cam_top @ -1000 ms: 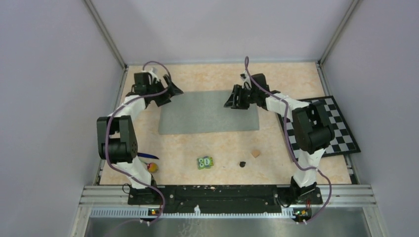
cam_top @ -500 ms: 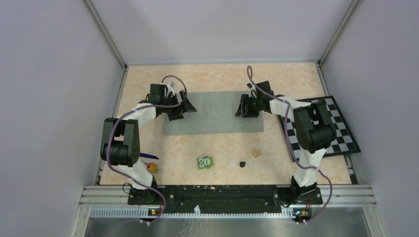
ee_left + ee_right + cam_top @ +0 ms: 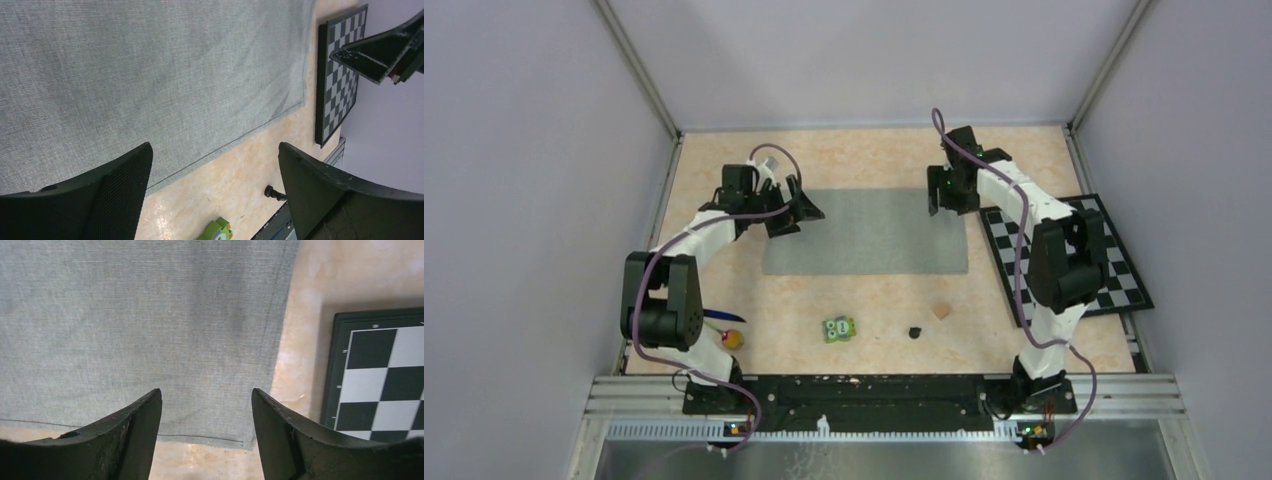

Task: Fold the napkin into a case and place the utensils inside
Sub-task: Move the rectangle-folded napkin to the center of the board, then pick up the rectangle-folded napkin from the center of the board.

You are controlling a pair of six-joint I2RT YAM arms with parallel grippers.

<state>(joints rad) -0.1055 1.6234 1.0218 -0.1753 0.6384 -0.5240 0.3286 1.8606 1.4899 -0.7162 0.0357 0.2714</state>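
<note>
The napkin (image 3: pixel 864 235) lies flat as a wide grey rectangle in the middle of the table (image 3: pixel 874 155). No pouch is formed yet, so the work seems to be at the folding step. The left gripper (image 3: pixel 214 146) hangs over the cloth's far-left corner and the right gripper (image 3: pixel 206 390) over its far-right part. Both have their jaws spread and pinch nothing.

The next move probably calls for each gripper to go down on a far corner, close on the hem, and carry it evenly toward the near edge – if one side leads, the fold will go crooked.

The right edge of the napkin is near the checkerboard mat (image 3: pixel 1074 255), with only a narrow strip of table between. In front of the near edge there is bare table before the green owl block (image 3: pixel 839 329) and the tan cube (image 3: pixel 941 311). The utensils (blue piece (image 3: pixel 722 316), yellow-orange head (image 3: pixel 733 339)) wait beside the left arm's base, well apart from the cloth.
</note>
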